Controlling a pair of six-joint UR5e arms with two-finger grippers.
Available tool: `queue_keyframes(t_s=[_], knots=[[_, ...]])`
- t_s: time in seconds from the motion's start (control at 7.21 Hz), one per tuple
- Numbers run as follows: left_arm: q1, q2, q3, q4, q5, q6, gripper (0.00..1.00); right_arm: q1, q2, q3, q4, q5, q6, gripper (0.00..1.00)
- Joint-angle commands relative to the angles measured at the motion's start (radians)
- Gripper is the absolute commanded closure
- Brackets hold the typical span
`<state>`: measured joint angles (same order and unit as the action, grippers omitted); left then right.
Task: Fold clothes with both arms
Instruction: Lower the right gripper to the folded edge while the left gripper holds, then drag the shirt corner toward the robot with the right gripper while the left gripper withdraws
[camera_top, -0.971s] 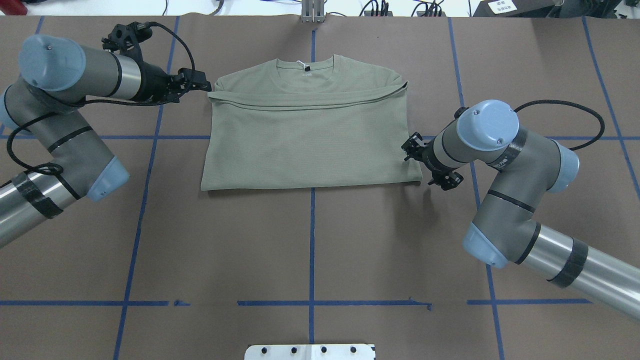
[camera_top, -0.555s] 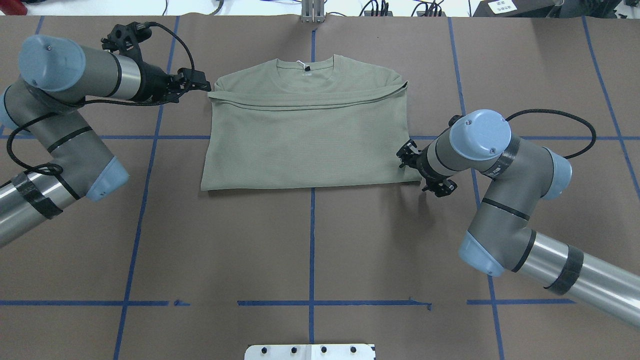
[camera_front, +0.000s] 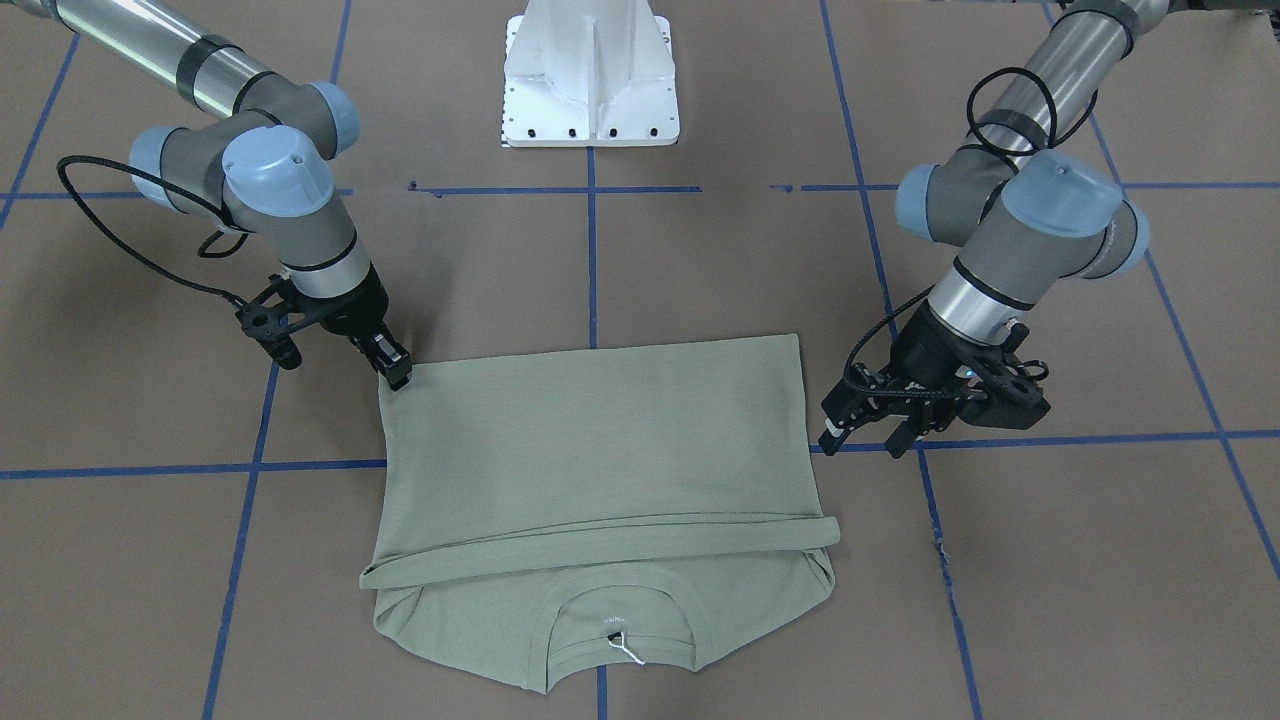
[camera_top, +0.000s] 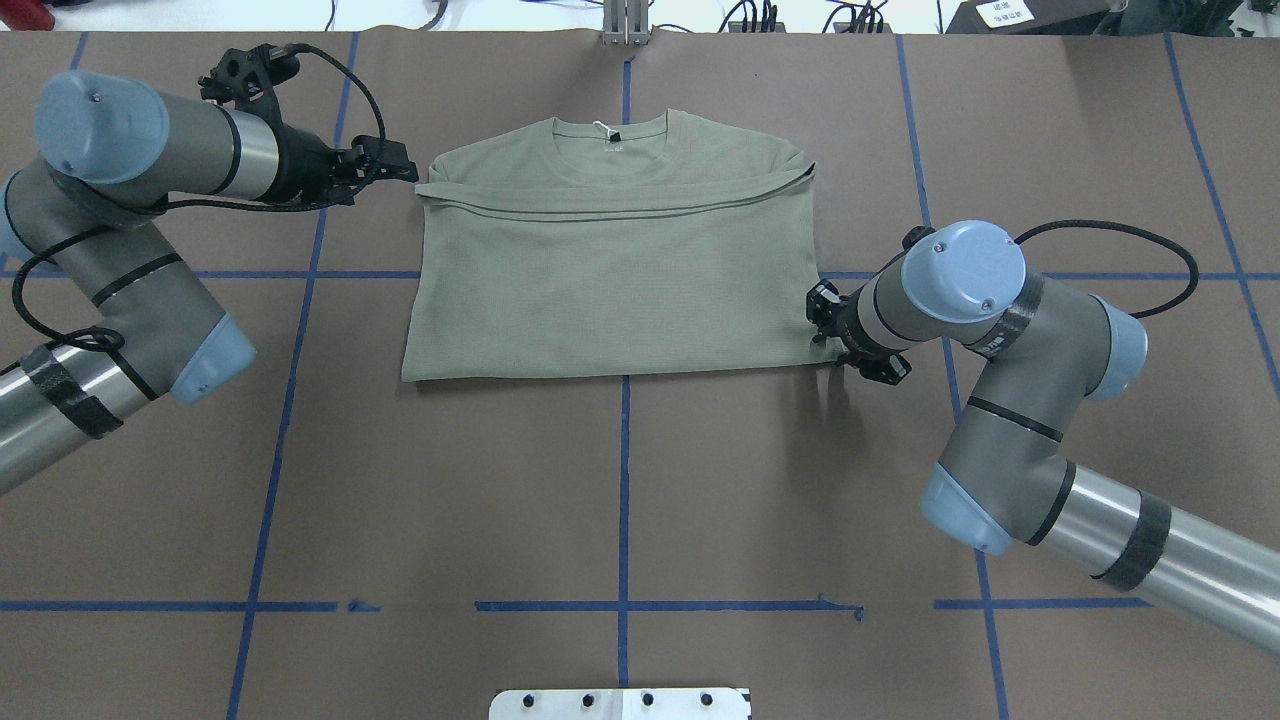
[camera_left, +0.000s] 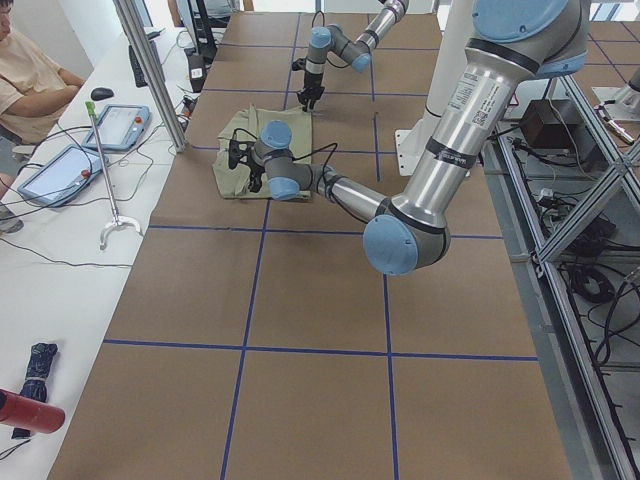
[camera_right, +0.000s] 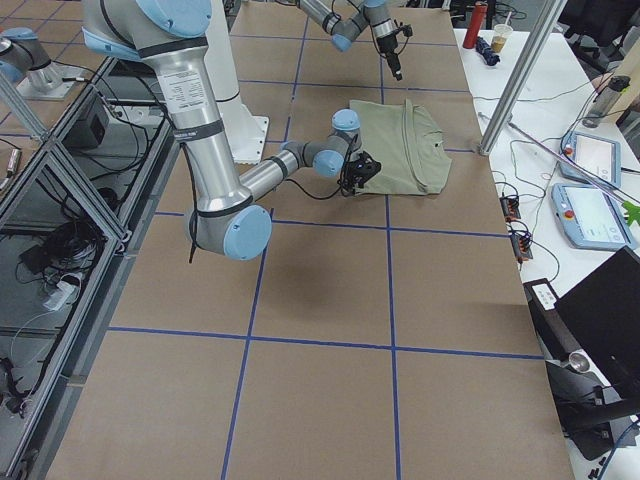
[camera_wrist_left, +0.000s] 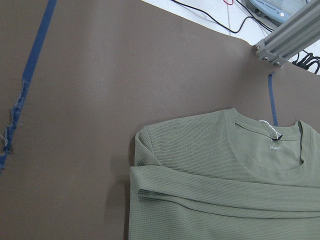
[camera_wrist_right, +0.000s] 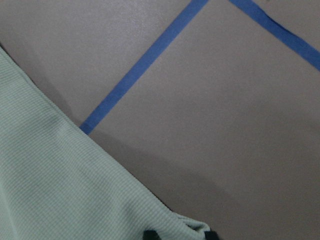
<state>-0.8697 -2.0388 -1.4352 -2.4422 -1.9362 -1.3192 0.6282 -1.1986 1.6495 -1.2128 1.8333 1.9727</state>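
The left claw stands spread, the right is closing. The right claw (camera_front: 396, 376) straddles a hem corner of the shirt (camera_front: 600, 450); the left claw (camera_front: 865, 435) hangs beside its shoulder, apart.

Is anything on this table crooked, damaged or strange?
The folded sleeve band on the pale sage-green knit shirt lies slightly slanted, its ends poking past the shirt's sides. A blue tape line is frayed.
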Motion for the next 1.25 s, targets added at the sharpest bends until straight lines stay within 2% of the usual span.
queue_keyframes(t_s=[0.0, 0.14, 0.42, 0.56, 0.83, 1.11], knots=[[0.0, 0.0, -0.001, 0.003, 0.0, 0.0, 0.01, 0.001, -0.004, 0.001, -0.001, -0.008, 0.0, 0.63], [-0.002, 0.0, -0.002, 0.003, 0.0, 0.0, 0.01, -0.001, -0.006, 0.003, -0.001, -0.011, 0.0, 1.0], [-0.003, 0.0, -0.013, 0.014, 0.0, 0.0, 0.01, 0.002, -0.012, 0.032, -0.001, -0.005, -0.002, 1.0], [-0.003, 0.002, -0.02, 0.015, 0.0, 0.0, 0.01, 0.001, -0.045, 0.093, -0.01, 0.0, -0.002, 1.0], [-0.003, 0.002, -0.025, 0.015, -0.001, -0.003, 0.01, -0.046, -0.186, 0.273, -0.024, 0.004, 0.001, 1.0], [-0.002, 0.064, -0.118, 0.017, -0.007, -0.024, 0.01, -0.173, -0.306, 0.505, -0.178, 0.023, 0.012, 1.0]])
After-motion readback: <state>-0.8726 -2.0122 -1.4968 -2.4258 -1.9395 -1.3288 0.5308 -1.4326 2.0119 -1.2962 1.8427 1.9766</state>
